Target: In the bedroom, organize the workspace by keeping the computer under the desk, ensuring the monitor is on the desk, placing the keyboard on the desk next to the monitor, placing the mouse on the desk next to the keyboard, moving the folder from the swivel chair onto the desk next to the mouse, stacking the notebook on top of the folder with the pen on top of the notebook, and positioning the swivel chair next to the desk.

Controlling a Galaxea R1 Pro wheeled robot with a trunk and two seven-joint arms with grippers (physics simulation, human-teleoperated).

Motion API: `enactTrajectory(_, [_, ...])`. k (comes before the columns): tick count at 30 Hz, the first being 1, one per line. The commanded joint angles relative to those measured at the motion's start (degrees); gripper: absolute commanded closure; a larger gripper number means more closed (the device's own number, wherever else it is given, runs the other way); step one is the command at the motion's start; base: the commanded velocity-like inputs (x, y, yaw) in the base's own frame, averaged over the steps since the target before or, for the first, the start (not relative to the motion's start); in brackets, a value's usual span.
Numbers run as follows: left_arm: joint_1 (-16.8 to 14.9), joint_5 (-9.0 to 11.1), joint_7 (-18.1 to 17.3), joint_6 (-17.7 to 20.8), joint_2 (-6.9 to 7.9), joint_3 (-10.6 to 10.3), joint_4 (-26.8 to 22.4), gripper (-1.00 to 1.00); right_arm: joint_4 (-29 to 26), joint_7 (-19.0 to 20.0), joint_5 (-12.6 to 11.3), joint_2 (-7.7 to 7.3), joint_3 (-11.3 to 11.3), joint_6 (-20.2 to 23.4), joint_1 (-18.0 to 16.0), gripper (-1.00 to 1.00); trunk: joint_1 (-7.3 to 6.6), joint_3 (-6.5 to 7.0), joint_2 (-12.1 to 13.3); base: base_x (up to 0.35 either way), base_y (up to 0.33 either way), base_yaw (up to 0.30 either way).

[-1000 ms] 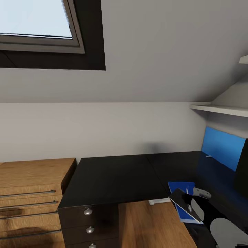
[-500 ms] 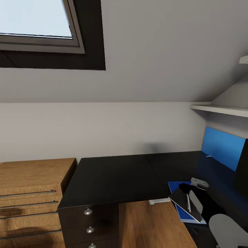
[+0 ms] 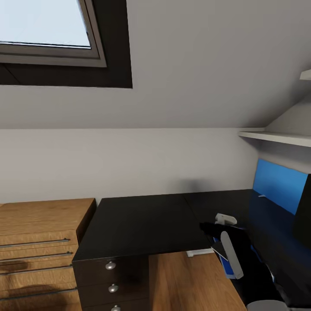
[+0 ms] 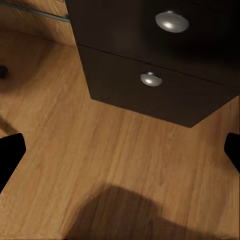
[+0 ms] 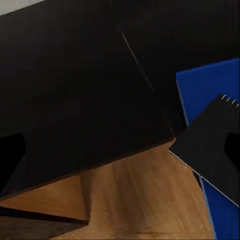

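Observation:
A blue folder (image 5: 207,85) lies at the black desk's (image 3: 142,224) front edge. A black spiral notebook (image 5: 212,145) rests on it, one corner jutting out over the wood floor. My right gripper (image 5: 122,150) hovers open above the desk corner just beside them, its fingers (image 5: 10,157) wide apart with nothing between. In the head view my right arm covers most of the folder (image 3: 231,270) and notebook (image 3: 218,249), and the right gripper (image 3: 206,226) points left over the desk. A blue monitor screen (image 3: 278,183) stands at the desk's right. My left gripper (image 4: 120,150) hangs open above the floor.
A black drawer unit (image 4: 150,80) with round knobs (image 3: 110,265) sits under the desk's left end. A wooden dresser (image 3: 41,242) stands to its left. A white shelf (image 3: 276,137) projects above the monitor. A dark block (image 3: 303,207) stands at the right edge. Sloped ceiling and window (image 3: 43,26) above.
My right arm has swung left and farther over the desk, away from the notebook, and now hides most of the folder and notebook in the head view.

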Motion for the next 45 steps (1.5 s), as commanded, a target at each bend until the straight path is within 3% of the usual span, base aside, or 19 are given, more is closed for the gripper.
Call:
enactTrajectory(1, [-0.02, 0.24, 0.39, 0.17, 0.07, -0.19, 0.26, -1.0, -0.46, -0.52, -0.28, 0.58, -0.03, 0.56, 0.2, -1.0, 0.01, -0.06, -0.04, 0.0, 0.0, 0.0])
enactTrajectory(2, [-0.02, 0.28, 0.39, 0.17, 0.07, -0.19, 0.73, -1.0, -0.79, -0.62, -0.24, 1.14, 0.14, 0.84, 0.47, -1.0, 0.01, -0.06, -0.04, 0.0, 0.0, 0.044])
enactTrajectory(3, [-0.02, 0.29, 0.33, 0.09, 0.07, -0.14, 1.02, -1.0, -0.8, -3.79, -0.26, 2.42, 0.32, 0.63, 0.66, -1.0, 0.01, -0.06, -0.04, 0.0, 0.0, 0.248])
enactTrajectory(5, [-0.02, 0.31, 0.3, 0.05, 0.07, -0.04, 1.12, -1.0, -0.75, -5.75, -0.3, 2.66, 0.4, 0.33, 0.91, -1.0, 0.01, -0.06, -0.04, -0.107, 0.094, 0.267])
enactTrajectory(21, [-0.02, 0.36, 0.3, 0.08, 0.07, -0.1, 1.23, -1.0, -0.52, -5.79, -0.3, 2.59, 2.21, 0.24, 1.03, -1.0, 0.01, -0.06, -0.04, -0.272, 0.191, 0.265])
enactTrajectory(28, [-0.02, 0.36, 0.37, 0.08, 0.07, -0.1, 1.23, -1.0, 1.12, -5.79, -0.1, 2.56, 3.26, -2.47, 1.03, -1.0, 0.01, -0.06, -0.04, -0.33, 0.026, 0.193])
enactTrajectory(33, [-0.02, 0.36, 0.39, 0.08, 0.07, -0.1, 1.23, -1.0, 1.83, -5.79, 0.03, 2.49, 5.09, -3.96, 1.03, -1.0, 0.01, -0.06, -0.04, -0.337, 0.002, 0.06])
enactTrajectory(45, [-0.02, 0.37, 0.39, 0.12, 0.16, 0.05, 1.23, -1.0, 3.65, -5.87, 1.26, 2.51, 5.49, -6.8, 1.03, -1.0, 0.01, -0.06, -0.04, -0.319, 0.0, 0.005])
